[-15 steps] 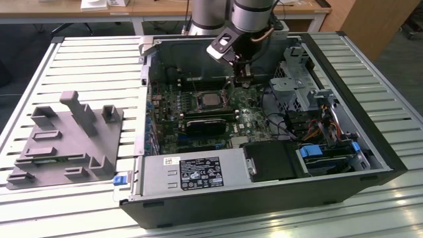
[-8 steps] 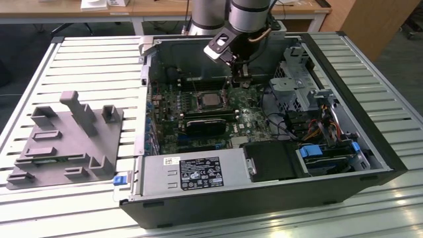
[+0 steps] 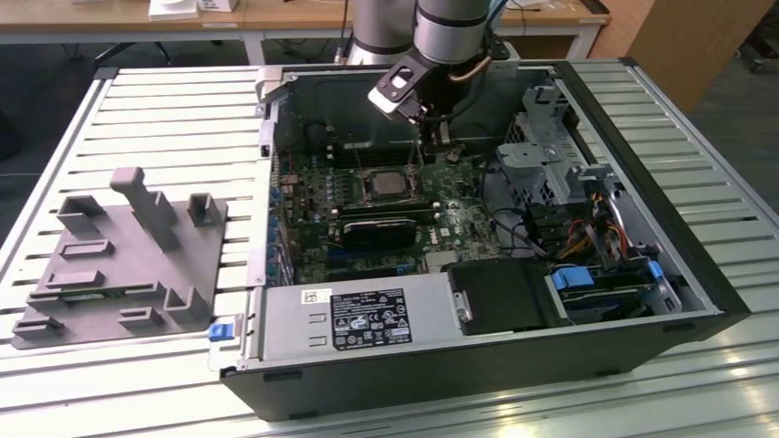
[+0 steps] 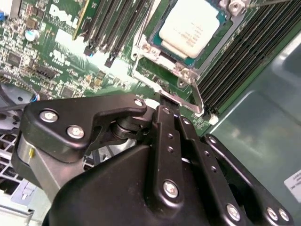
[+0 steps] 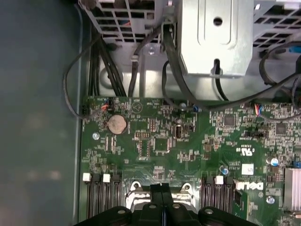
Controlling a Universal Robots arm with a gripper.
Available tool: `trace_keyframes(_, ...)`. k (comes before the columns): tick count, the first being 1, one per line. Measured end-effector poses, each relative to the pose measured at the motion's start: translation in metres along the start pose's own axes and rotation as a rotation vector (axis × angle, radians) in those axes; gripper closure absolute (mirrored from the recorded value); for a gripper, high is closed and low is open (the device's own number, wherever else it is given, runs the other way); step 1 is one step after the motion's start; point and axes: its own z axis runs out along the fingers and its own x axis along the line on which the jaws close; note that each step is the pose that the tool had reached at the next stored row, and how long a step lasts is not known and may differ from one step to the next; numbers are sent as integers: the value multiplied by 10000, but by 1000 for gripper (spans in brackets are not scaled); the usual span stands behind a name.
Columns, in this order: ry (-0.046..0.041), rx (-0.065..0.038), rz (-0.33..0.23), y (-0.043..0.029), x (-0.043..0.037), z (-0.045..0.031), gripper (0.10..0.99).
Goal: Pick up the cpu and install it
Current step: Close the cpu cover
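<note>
The cpu (image 3: 389, 185) (image 4: 190, 23), a flat square chip with a pale silver top, lies in the motherboard socket (image 4: 162, 77) with the metal frame around it. My gripper (image 3: 424, 151) hangs inside the open computer case just behind the socket. Its two black fingers (image 5: 157, 190) are pressed together, shut, with nothing visible between them. In the second wrist view the gripper (image 4: 162, 101) ends close to the socket's metal lever (image 4: 196, 96), at the frame's edge and off the chip.
The case (image 3: 487, 365) lies open on a slatted white table (image 3: 159, 119). A grey plastic fixture block (image 3: 116, 265) sits at the exterior view's left. Memory slots flank the socket, and a drive cage (image 3: 548, 137) and cables (image 3: 585, 228) lie well off to its right.
</note>
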Motion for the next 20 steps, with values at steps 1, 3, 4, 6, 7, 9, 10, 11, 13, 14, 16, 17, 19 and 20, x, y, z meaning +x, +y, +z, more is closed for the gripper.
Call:
trace_keyframes(1, -1, 0, 1, -8, 0, 5, 980)
trace_keyframes(3, -1, 0, 1, -28, 0, 15, 980)
trace_keyframes(4, -1, 0, 1, -36, 0, 20, 980)
trace_keyframes(6, -1, 1, 1, -58, 0, 30, 980)
trace_keyframes(7, -1, 0, 0, -72, 0, 35, 980)
trace_keyframes(9, -1, 0, 0, -95, 0, 44, 980)
trace_keyframes(10, -1, 1, 0, -107, 1, 48, 980)
trace_keyframes(11, -1, 0, 0, -117, 1, 52, 980)
trace_keyframes(13, 0, 0, 1, -135, 1, 59, 980)
trace_keyframes(14, -1, 0, 0, -145, 1, 62, 980)
trace_keyframes(16, -1, 1, 1, -167, 1, 71, 980)
trace_keyframes(17, -1, 1, 1, -180, 1, 75, 980)
trace_keyframes(19, 0, 0, 0, -203, 1, 85, 980)
trace_keyframes(20, -2, 0, 1, -212, 0, 88, 980)
